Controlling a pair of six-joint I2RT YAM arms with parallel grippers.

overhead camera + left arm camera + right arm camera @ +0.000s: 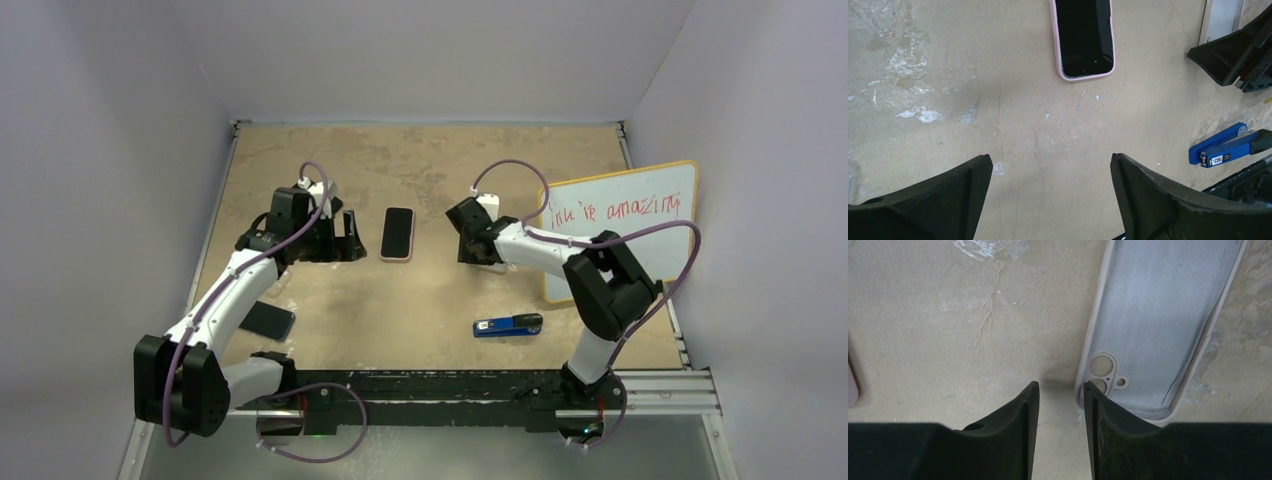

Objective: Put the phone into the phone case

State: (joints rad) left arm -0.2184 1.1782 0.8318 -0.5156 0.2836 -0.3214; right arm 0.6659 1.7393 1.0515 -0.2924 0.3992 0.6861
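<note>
Left claw [1048, 157]: wide open, holding nothing.
Right claw [1060, 385]: narrowly open (one finger [1108, 435] over the case's corner).
Phone [397, 233]: table [330, 170] centre, face up.
Phone case [1158, 315]: empty, right of table centre.

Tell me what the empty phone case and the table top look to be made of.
The empty phone case: probably soft silicone or rubber, matte grey-beige; its thin lip buckles along one side and nothing glares. The table top: a hard, matte tan surface with stone-like mottling and white scuffs; laminate or painted board, unclear which.
</note>
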